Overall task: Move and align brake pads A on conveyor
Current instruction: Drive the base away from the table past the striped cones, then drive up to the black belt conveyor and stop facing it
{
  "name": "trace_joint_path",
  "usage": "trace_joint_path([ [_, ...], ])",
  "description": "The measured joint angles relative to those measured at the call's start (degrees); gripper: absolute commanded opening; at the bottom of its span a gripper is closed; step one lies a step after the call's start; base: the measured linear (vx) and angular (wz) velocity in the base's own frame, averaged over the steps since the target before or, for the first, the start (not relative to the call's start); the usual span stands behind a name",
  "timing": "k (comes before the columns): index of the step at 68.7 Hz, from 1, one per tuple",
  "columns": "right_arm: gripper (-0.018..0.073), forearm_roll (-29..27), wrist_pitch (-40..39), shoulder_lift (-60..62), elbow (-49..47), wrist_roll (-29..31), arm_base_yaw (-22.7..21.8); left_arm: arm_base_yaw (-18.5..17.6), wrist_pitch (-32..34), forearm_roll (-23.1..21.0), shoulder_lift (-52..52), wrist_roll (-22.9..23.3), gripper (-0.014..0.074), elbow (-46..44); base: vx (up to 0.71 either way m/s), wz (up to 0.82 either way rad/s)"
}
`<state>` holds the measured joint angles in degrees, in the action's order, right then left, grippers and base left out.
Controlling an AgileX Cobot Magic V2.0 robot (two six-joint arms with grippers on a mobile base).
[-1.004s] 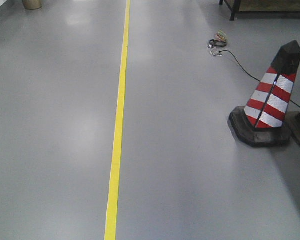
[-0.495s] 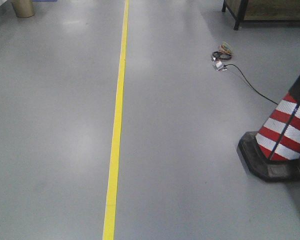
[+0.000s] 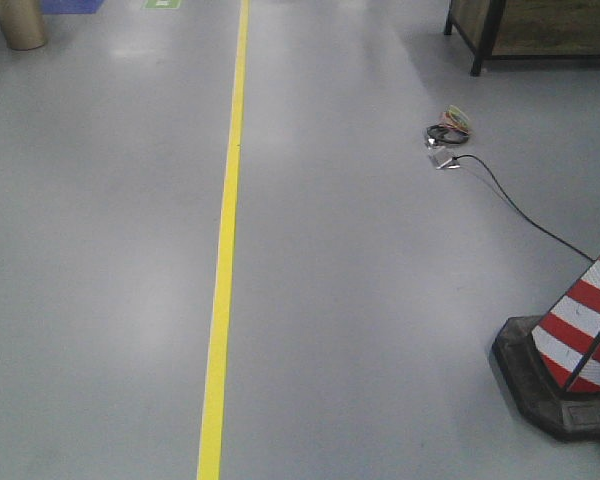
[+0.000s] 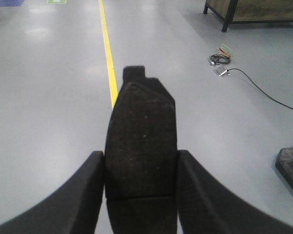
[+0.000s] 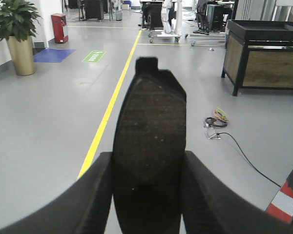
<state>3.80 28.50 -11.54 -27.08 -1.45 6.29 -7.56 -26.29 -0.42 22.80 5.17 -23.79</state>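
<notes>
A dark grey brake pad with a thin groove across it stands lengthwise in my left gripper, whose black fingers press both its sides. In the right wrist view a second brake pad is held the same way by my right gripper. Both pads hang above the grey floor. The conveyor is out of view. Neither gripper shows in the front view.
A yellow floor line runs ahead. A red-and-white traffic cone stands at the right, with a black cable and a small wire bundle beyond it. A dark cabinet is at the far right and a potted plant at the far left.
The front view has advanced along the floor: the cone has slid toward the lower right edge and the wire bundle and cabinet have come lower in the picture.
</notes>
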Motion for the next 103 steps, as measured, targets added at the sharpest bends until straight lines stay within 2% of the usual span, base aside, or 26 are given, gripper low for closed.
trace_joint_path([
  [23, -0.0008, 0.0, 0.0, 0.0, 0.0, 0.0, 0.0, 0.0, 0.0, 0.4, 0.0, 0.0, -0.0006, 0.0, 0.37, -0.45],
  [103, -0.0008, 0.0, 0.0, 0.0, 0.0, 0.0, 0.0, 0.0, 0.0, 0.4, 0.0, 0.0, -0.0006, 0.0, 0.22, -0.86],
])
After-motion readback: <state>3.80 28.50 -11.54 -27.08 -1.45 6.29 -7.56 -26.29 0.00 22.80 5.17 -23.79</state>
